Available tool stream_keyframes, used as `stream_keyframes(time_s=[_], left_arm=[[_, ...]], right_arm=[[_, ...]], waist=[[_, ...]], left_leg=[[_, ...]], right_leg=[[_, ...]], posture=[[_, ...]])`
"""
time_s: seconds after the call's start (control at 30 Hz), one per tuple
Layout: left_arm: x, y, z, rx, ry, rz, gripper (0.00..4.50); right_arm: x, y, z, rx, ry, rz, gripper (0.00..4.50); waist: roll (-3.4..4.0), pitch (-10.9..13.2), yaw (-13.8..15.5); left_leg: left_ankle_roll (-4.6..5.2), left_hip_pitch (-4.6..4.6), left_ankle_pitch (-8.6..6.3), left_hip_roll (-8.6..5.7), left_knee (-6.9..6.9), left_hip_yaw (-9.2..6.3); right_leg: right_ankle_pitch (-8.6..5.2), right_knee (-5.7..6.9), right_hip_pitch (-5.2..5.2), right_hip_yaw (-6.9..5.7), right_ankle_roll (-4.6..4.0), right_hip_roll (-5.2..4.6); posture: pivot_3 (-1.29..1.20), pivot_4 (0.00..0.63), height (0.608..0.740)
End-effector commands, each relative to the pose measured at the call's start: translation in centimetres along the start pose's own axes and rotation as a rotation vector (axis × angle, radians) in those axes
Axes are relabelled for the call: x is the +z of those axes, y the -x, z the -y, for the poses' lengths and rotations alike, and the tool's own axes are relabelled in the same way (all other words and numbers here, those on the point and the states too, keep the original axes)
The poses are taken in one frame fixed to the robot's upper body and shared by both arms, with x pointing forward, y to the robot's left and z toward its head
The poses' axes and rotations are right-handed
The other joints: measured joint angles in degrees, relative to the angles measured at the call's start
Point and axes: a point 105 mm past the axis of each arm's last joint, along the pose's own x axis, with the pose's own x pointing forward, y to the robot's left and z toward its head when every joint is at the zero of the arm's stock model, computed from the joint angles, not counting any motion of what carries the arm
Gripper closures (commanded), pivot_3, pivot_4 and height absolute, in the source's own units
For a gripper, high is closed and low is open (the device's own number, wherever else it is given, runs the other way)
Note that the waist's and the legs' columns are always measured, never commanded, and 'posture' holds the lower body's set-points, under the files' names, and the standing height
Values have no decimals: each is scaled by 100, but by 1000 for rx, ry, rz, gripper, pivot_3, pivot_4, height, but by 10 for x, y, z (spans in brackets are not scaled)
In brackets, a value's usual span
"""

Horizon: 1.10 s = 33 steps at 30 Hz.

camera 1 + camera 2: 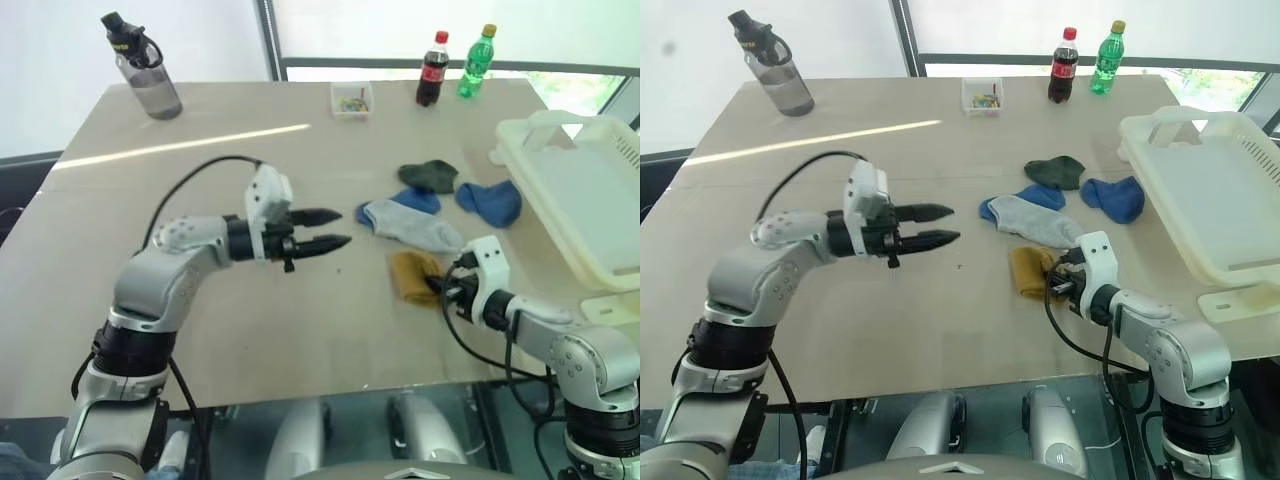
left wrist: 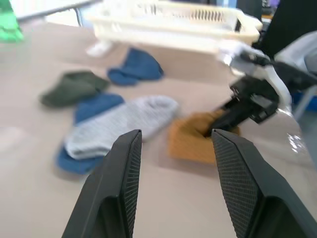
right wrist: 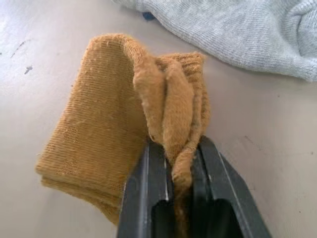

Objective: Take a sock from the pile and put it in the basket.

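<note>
grasp step: right gripper (image 3: 174, 163) clamped on mustard sock (image 3: 114, 114) at pile's (image 1: 440, 205) near edge, mid-table; left gripper (image 1: 325, 229) apart, idle; next, lift and carry to basket (image 1: 600, 215) at right edge

A lab or office test space: a plain beige desk (image 1: 200, 330) by a large window (image 1: 450, 30), with drink bottles (image 1: 455, 65) and scattered socks (image 1: 430, 205)

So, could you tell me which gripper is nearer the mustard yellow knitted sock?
Right. The right gripper is pinching the mustard yellow knitted sock; the left gripper hangs open, apart from it.
</note>
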Motion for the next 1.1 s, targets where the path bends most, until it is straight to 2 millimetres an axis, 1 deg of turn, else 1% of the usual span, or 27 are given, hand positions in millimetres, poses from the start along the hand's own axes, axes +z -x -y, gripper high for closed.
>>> stream_keyframes(time_s=[0.03, 0.23, 0.37, 0.53, 0.63, 0.73, 0.8, 0.9, 1.0, 1.1], left_arm=[[12, 2, 3, -16, -64, 40, 2112], [12, 4, 5, -26, -88, 38, 2112], [2, 8, 12, -69, -63, -46, 2112], [-10, 13, 14, -93, -74, -134, 2112], [-9, 13, 14, -103, -71, -140, 2112], [-5, 13, 14, -109, -81, -143, 2112], [-4, 13, 14, -113, -88, -143, 2112], [-1, 13, 13, -122, -101, -143, 2112], [4, 12, 11, -129, -128, -142, 2112], [10, 12, 8, -133, -146, -135, 2112]], right_arm=[[-18, -2, 4, -5, -45, -79, 4470], [-9, 1, 1, 20, -24, -51, 4470], [16, 11, 1, 27, 27, 24, 4470], [38, 23, 6, 14, 59, 76, 4470], [53, 29, 8, 12, 61, 121, 4470], [78, 42, 13, 1, 53, 204, 4470], [102, 57, 27, -47, 43, 295, 4470], [134, 81, 55, -162, 5, 418, 4470], [156, 106, 85, -279, -39, 513, 4470], [168, 126, 115, -397, -121, 583, 4470]], waist=[[-1, 0, -1], [0, 0, -7], [2, 3, -9], [5, 9, 8], [6, 13, 4], [11, 17, 3], [19, 23, 4], [19, 23, 13], [18, 23, 24], [18, 23, 12]], left_leg=[[0, 0, 0, 0, 0, 0], [0, 0, 0, 0, 0, 0], [0, -3, 0, 0, 0, 1], [0, -11, 0, -2, -2, 1], [0, -12, 0, -2, -2, 0], [0, -13, 0, -1, -3, -1], [1, -21, 0, -1, -2, 2], [0, -27, 0, -1, -1, 0], [1, -42, 0, -3, -1, -7], [1, -72, 0, -4, 3, -4]], right_leg=[[1, 0, 0, 0, 0, 0], [4, 1, 0, 0, 0, 1], [15, 1, -2, 1, 15, 1], [16, -1, -8, 0, 16, 0], [16, -3, -8, -1, 16, 0], [17, -2, -12, -1, 15, 1], [19, -1, -20, 1, 14, 1], [20, -2, -24, -1, 15, 0], [20, -5, -30, -9, 13, 0], [22, -4, -61, -7, 13, -2]], posture=[[0, 150, 740], [0, 150, 740], [0, 150, 740], [0, 150, 740], [0, 150, 740], [0, 150, 740], [0, 150, 740], [0, 150, 740], [0, 150, 740], [0, 150, 740]])
